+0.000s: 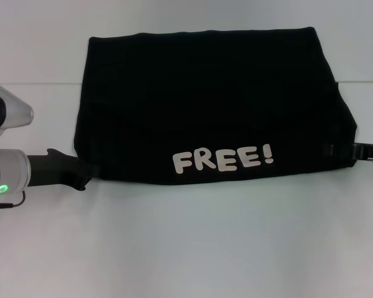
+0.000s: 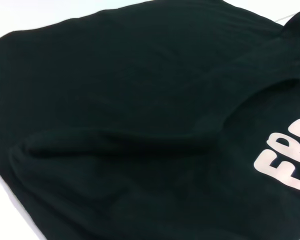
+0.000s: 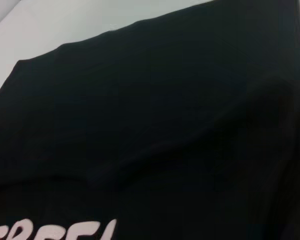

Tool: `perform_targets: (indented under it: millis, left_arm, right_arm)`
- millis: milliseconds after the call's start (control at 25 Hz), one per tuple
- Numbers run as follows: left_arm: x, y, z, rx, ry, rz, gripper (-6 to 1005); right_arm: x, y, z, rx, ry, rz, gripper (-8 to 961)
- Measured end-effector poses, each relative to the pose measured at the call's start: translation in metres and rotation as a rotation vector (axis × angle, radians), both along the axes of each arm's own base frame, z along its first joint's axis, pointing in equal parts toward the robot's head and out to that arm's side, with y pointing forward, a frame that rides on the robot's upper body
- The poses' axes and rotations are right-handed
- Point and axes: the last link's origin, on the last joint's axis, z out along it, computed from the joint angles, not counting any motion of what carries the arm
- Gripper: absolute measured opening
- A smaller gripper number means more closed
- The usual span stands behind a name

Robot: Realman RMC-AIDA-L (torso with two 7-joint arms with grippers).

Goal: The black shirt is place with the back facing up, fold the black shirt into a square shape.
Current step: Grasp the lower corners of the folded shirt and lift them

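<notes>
**A:** Where does the garment lie?

**B:** The black shirt (image 1: 205, 105), a soft matte black fabric piece, is spread across the far half of the white tabletop (image 1: 193, 248). It forms a wide, roughly four-sided shape, narrower along its far edge and broader along its near one. The helper's plain look does not hold: pale block lettering reading "FREE!" (image 1: 224, 160) sits just inside the near edge, right of centre.

**A:** And the arms?

**B:** The left gripper (image 1: 81, 176), black and jointed on a silver wrist with a green light, reaches in from the left side of the scene. Its tip meets the shirt's near left corner. The right gripper (image 1: 345, 151) comes in from the right edge and touches the shirt's near right corner, where the cloth bulges out slightly.

**A:** Are the fingers pinching the cloth?

**B:** I cannot tell for either one. In the head view both tips merge with the black fabric, and neither wrist view shows its own fingers.

**A:** What do the wrist cameras give?

**B:** The left wrist view is filled with black cloth (image 2: 115, 100), with a soft rounded fold running across it and part of the pale letters (image 2: 287, 160) at one side. A strip of white table shows past the shirt's edge. The right wrist view is likewise mostly dark fabric (image 3: 165, 125), with the tops of the letters (image 3: 65, 232) barely showing and white table beyond the far edge.
</notes>
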Motion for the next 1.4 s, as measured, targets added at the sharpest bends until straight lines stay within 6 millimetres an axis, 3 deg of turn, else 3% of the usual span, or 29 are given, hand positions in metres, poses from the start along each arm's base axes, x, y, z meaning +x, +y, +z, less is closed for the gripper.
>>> perform_targets:
  millis: [280,800,1120,1400]
  left_arm:
    - [0.0,0.001,0.0,0.003,0.008,-0.006,4]
    - [0.001,0.0,0.0,-0.003,-0.007,-0.003,5]
    - [0.007,-0.014,0.007,-0.067,-0.079,0.015,5]
    - [0.01,-0.042,0.018,-0.18,-0.147,0.02,6]
  right_arm:
    - [-0.001,-0.003,-0.004,-0.025,-0.006,0.013,603]
    - [0.008,-0.015,0.016,-0.032,0.007,0.038,40]
    - [0.026,-0.036,0.034,-0.04,0.052,0.025,40]
    - [0.044,-0.072,0.049,-0.081,0.084,0.045,41]
